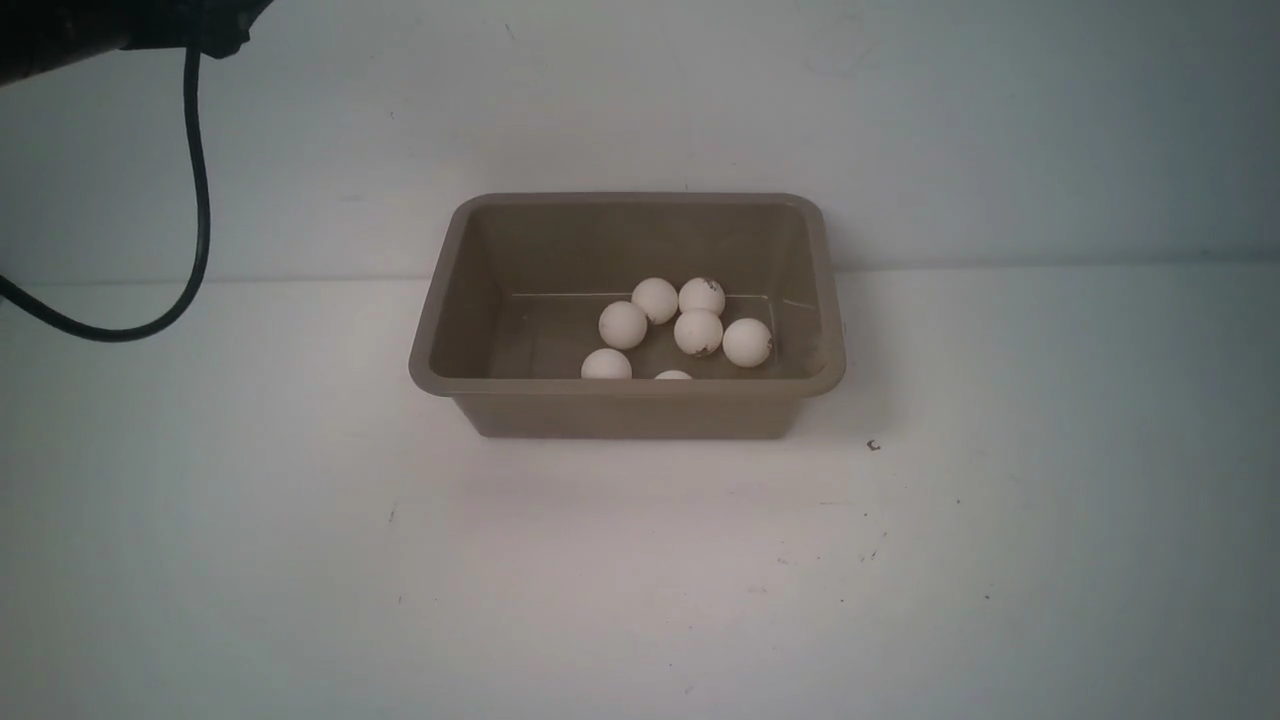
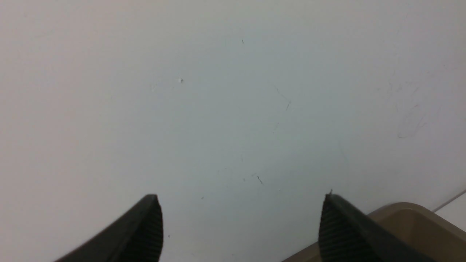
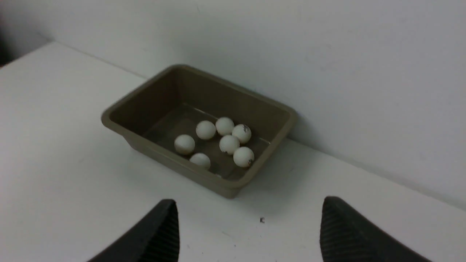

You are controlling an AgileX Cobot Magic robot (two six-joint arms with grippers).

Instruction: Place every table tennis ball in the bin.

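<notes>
Table tennis balls (image 1: 698, 332) all lie inside the bin (image 1: 630, 400). They are small, matte white spheres, and a few carry a dark printed mark. You can count seven in the front view. Five bunch together, touching or nearly touching, from the middle of the bin's floor toward 3 o'clock. One sits apart at 7 o'clock. The seventh shows only its crown above the near rim at 6 o'clock. The right wrist view also gives you seven.

You have one bin, a taupe plastic tub. It is rectangular with rounded corners, a flared rim and smooth sloping walls, and its floor has a faint sheen. It stands on the white, lightly scuffed tabletop (image 1: 300, 560) toward 12 o'clock, with its far side close to the plain white wall (image 1: 950, 120). A single dark speck (image 1: 873, 445) marks the tabletop at 4 o'clock from the bin.

Your left gripper (image 2: 242, 218) has two black wedge-shaped fingers with ribbed inner faces. Its jaws stand wide apart, holding and touching nothing, with bare wall between them and one corner of the bin just beside one finger. Your right gripper (image 3: 249, 222) has the same ribbed black build. Its jaws are also spread wide and empty above the tabletop, and the bin lies beyond them.

At 10 o'clock in the front view, one black cable (image 1: 203, 200) loops down from the dark left arm (image 1: 90, 30).
</notes>
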